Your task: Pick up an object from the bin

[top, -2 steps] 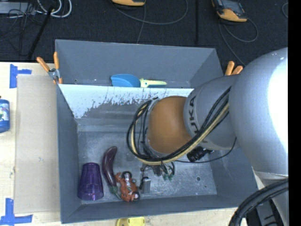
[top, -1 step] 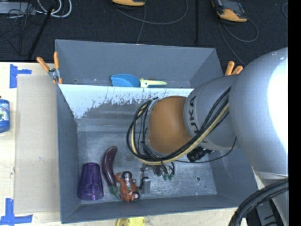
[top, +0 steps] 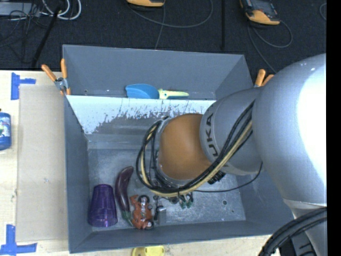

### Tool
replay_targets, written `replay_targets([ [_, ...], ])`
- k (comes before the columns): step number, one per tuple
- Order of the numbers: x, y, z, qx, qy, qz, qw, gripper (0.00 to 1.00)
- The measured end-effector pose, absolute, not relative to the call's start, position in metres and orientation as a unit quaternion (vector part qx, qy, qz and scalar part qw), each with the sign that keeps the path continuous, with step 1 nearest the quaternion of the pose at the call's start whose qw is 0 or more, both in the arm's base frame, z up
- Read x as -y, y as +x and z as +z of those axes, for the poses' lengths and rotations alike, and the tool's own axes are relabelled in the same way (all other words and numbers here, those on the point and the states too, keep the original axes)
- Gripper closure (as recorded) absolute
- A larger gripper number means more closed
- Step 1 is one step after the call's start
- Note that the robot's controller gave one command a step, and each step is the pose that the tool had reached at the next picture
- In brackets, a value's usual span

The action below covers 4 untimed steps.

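Note:
My gripper [top: 160, 210] is low over the bin's front floor, mostly hidden under the arm's orange cover. Right beside it on the left lies a small orange-red and green toy-like thing [top: 140, 212], touching or nearly touching the gripper. A dark purple eggplant [top: 123, 190] lies just left of that, curved and pointing towards the back. Farther left a translucent purple cup [top: 102, 205] lies near the front left corner.
A blue scoop with a pale yellow handle [top: 143, 92] rests at the back wall of the bin. The arm and its cables cover the bin's middle and right. Bare floor shows at the front right.

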<state>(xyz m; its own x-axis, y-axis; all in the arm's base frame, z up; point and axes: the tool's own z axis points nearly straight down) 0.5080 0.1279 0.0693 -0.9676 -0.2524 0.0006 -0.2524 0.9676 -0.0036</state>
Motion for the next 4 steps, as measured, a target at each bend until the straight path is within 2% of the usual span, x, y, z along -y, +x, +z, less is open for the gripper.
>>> replay_targets([
  [1,-0.180,0.513,0.069,0.992,0.125,0.000,0.000,1.00],
  [2,-0.180,0.513,0.069,0.992,0.126,0.000,0.000,1.00],
  [3,-0.194,0.515,0.191,0.994,0.109,0.000,0.000,1.00],
  [4,-0.194,0.515,0.191,0.994,0.109,0.000,0.000,1.00],
])
